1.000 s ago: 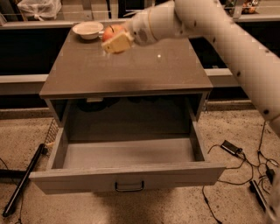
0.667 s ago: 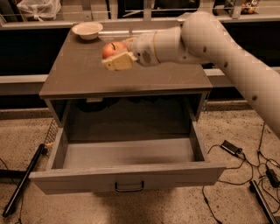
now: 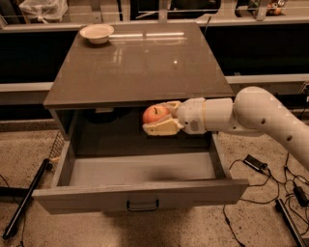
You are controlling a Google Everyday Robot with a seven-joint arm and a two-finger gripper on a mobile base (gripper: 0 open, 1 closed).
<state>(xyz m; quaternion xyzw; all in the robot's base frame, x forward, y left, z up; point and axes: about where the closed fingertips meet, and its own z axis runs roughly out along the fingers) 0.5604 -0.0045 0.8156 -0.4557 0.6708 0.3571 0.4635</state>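
Note:
A red and yellow apple (image 3: 154, 114) sits between the cream fingers of my gripper (image 3: 160, 120), which is shut on it. The gripper reaches in from the right on a white arm (image 3: 251, 116). It hangs over the open drawer (image 3: 140, 169), just below the front edge of the brown cabinet top (image 3: 140, 62). The drawer's grey floor lies below the apple, apart from it.
A white bowl (image 3: 96, 34) stands on the far left corner of the cabinet top. A plastic bag (image 3: 41, 8) lies behind it. Black cables and a small black box (image 3: 255, 163) lie on the floor at right. A black rod (image 3: 24, 202) lies on the floor at left.
The gripper has carried the apple from above the cabinet top forward and down, past the front edge, to a spot over the open drawer.

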